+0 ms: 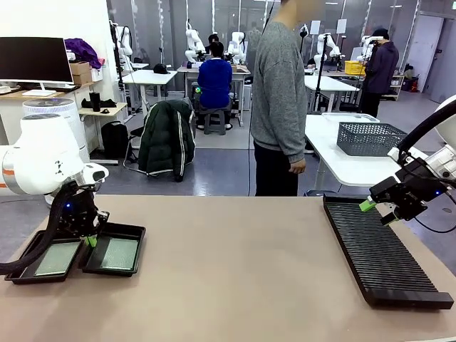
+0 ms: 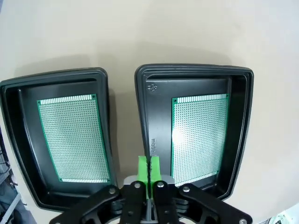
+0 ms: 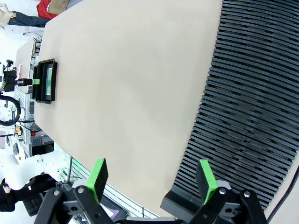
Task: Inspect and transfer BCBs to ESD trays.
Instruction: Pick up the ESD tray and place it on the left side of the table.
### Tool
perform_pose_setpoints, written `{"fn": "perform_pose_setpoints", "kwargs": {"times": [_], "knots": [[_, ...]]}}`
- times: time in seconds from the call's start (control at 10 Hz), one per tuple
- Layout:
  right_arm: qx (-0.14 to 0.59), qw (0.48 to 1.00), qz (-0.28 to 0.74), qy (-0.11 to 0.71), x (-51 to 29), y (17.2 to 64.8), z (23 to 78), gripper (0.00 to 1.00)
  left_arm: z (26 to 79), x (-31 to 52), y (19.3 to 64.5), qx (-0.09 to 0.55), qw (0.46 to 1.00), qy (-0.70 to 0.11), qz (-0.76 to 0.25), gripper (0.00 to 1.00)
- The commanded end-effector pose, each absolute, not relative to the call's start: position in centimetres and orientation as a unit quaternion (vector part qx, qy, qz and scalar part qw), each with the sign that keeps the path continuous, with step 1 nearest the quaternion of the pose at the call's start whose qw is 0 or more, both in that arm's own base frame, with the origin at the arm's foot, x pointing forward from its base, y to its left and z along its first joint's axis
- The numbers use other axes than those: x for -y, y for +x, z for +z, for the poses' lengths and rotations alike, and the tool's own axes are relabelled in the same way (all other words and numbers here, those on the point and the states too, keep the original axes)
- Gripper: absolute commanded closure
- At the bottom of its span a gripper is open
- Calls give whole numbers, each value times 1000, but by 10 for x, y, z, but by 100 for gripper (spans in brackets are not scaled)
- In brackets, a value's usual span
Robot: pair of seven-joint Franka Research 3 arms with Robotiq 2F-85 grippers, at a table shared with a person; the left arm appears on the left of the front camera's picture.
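Note:
Two black ESD trays sit side by side at the table's near left, one (image 1: 39,260) farther left and one (image 1: 114,251) beside it. Each holds a pale green BCB lying flat, seen close as one board (image 2: 72,137) in the left-hand tray (image 2: 14,116) and another board (image 2: 198,135) in the right-hand tray (image 2: 147,93). My left gripper (image 1: 90,241) hangs just above the gap between the trays, its green pads (image 2: 148,172) closed on the left rim of the right-hand tray. My right gripper (image 1: 377,211) hovers open over the rack's far end, fingertips (image 3: 99,173) spread wide and empty.
A long black ribbed rack (image 1: 381,249) lies along the table's right side. A person (image 1: 279,92) stands at the far edge, hand hanging down. A grey mesh basket (image 1: 370,137) rests on a white table behind. The tan tabletop (image 1: 235,271) spreads between trays and rack.

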State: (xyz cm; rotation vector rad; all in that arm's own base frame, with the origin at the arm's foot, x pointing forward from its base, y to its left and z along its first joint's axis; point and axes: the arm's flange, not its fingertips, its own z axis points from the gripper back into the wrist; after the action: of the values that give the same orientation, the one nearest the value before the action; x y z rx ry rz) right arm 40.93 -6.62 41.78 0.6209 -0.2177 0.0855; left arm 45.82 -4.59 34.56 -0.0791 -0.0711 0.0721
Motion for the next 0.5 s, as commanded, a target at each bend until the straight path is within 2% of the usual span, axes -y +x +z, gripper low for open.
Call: {"fn": "perform_pose_setpoints", "kwargs": {"times": [0.0,0.4], "knots": [[108,946,33,305,65,409,417,0,342,35,455,35,998,-40,27,97],[108,946,33,305,65,409,417,0,327,39,463,18,999,-23,34,97]]}}
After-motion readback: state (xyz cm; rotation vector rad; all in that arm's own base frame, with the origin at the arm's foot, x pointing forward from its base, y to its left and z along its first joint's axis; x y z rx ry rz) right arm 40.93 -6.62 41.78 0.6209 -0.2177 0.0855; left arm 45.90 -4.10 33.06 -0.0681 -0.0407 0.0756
